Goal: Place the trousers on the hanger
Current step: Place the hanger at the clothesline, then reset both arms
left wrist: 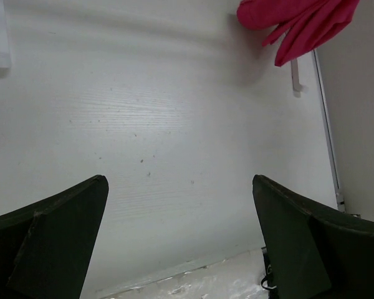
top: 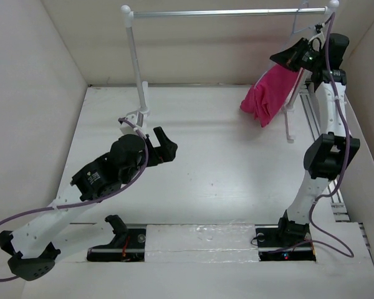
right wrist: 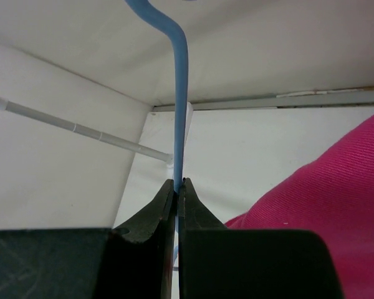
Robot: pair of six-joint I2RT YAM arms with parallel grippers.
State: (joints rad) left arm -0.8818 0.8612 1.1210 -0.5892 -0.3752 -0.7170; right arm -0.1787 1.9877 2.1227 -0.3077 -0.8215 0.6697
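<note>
White walls [top: 31, 93] close in a white bench [top: 224, 168], and at its far side stands a rack [top: 136, 62] with white posts and a silver rail [top: 224, 12]. The trousers [top: 266, 96] hang in a bunched pink fold below the right end of that rail, just beside the rack's right post; whether their lowest edge touches the bench cannot be told. The hanger [right wrist: 179, 93] is a thin pale blue wire up at the same end of the rack, with its hook close to the rail, though the top view does not show whether it is caught on it. The right pincer [right wrist: 177, 184] is raised beside the rack's right post and is clamped on the hanger. In the right wrist view its two fingers press together on the wire, which rises straight out of them and bends over at the top. The pink cloth fills the lower right of that view, close by the fingers, which hide the hanger's lower part. The left pincer [top: 165, 146] sits well above the bench in front of the rack's left post, well apart from the trousers. It is spread wide, and the left wrist view shows only bench between its dark fingers [left wrist: 56, 237], with the trousers far off by the foot of the rack's right post.
</note>
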